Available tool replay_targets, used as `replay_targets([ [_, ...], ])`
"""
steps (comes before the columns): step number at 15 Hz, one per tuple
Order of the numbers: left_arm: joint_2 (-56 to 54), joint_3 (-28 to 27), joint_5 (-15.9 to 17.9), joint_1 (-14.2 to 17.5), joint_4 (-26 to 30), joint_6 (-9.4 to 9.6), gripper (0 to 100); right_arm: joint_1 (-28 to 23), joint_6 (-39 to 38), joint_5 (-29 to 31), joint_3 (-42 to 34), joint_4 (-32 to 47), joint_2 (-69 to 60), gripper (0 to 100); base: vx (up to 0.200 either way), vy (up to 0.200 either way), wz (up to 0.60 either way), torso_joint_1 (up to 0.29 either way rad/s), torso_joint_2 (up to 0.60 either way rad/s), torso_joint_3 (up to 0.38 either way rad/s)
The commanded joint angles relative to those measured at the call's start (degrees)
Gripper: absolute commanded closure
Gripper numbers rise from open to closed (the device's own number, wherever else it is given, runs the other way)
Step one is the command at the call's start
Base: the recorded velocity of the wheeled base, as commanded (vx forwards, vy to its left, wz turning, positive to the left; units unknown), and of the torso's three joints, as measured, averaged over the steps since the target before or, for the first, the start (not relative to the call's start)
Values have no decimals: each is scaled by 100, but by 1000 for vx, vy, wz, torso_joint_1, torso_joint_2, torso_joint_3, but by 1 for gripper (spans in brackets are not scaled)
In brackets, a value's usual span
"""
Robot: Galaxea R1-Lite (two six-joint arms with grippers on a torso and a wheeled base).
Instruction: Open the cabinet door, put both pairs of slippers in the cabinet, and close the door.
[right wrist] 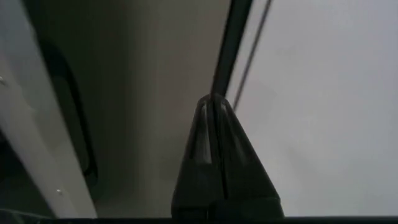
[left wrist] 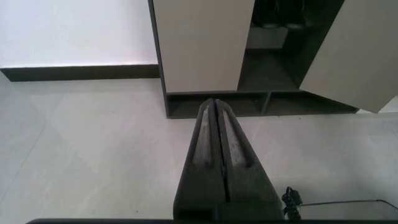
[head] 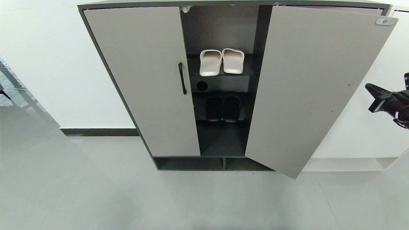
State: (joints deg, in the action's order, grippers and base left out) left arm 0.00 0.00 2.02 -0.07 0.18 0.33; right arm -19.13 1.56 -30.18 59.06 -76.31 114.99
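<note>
Left claw [left wrist: 214, 107] and right claw [right wrist: 212, 102] both pressed together.
White slippers [head: 221, 61] sit one shelf above black slippers [head: 222, 108] inside the cabinet [head: 188, 163]; middle door [head: 306, 86] stands open, left door [head: 140, 80] closed.

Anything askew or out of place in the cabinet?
Nothing stands out: the white slippers sit paired on the upper shelf, the black slippers paired on the lower shelf. The middle door stands open, not yet closed.

Bare entryway-like room, set up for shoe storage.
A grey three-door cabinet [head: 140, 80] stands against a white wall [head: 41, 48] with a dark skirting board [head: 99, 132], on a pale tiled floor [head: 96, 191]; white slippers [head: 221, 61] and black slippers [head: 222, 108] sit on its shelves.
</note>
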Motion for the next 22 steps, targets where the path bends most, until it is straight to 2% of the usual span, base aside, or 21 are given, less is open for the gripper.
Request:
replay_targets([
  [1, 9, 0, 0, -1, -1, 2, 100, -38, -130, -480, 413, -129, 858, 100, 0, 0, 0, 0, 0, 0],
  [5, 9, 0, 0, -1, -1, 2, 100, 85, -534, -840, 413, -147, 1043, 100, 0, 0, 0, 0, 0, 0],
  [9, 9, 0, 0, -1, -1, 2, 100, 93, -569, -1816, -308, -209, 911, 100, 0, 0, 0, 0, 0, 0],
  [12, 9, 0, 0, -1, -1, -7, 100, 120, -569, -2659, -1134, -692, 797, 100, 0, 0, 0, 0, 0, 0],
  [13, 9, 0, 0, -1, -1, 2, 100, 225, -639, -2879, -1600, -1114, 761, 100, 0, 0, 0, 0, 0, 0],
  [14, 9, 0, 0, -1, -1, 2, 100, 366, -719, -2905, -1978, -1369, 717, 100, 0, 0, 0, 0, 0, 0],
  [16, 9, 0, 0, -1, -1, 2, 100, 849, -604, -3573, -3191, -1369, 5, 100, 0, 0, 0, 0, 0, 0],
  [17, 9, 0, 0, -1, -1, 2, 100, 1377, -490, -3679, -3727, -1369, -372, 100, 0, 0, 0, 0, 0, 0],
  [18, 9, 0, 0, -1, -1, 2, 100, 1614, -437, -3670, -3823, -1369, -504, 100, 0, 0, 0, 0, 0, 0],
  [20, 9, 0, 0, -1, -1, 2, 100, 1561, -508, -3591, -3401, -1369, -302, 100, 0, 0, 0, 0, 0, 0],
  [22, 9, 0, 0, -1, -1, 2, 100, 1500, -472, -2914, -3164, -1369, 93, 100, 0, 0, 0, 0, 0, 0],
])
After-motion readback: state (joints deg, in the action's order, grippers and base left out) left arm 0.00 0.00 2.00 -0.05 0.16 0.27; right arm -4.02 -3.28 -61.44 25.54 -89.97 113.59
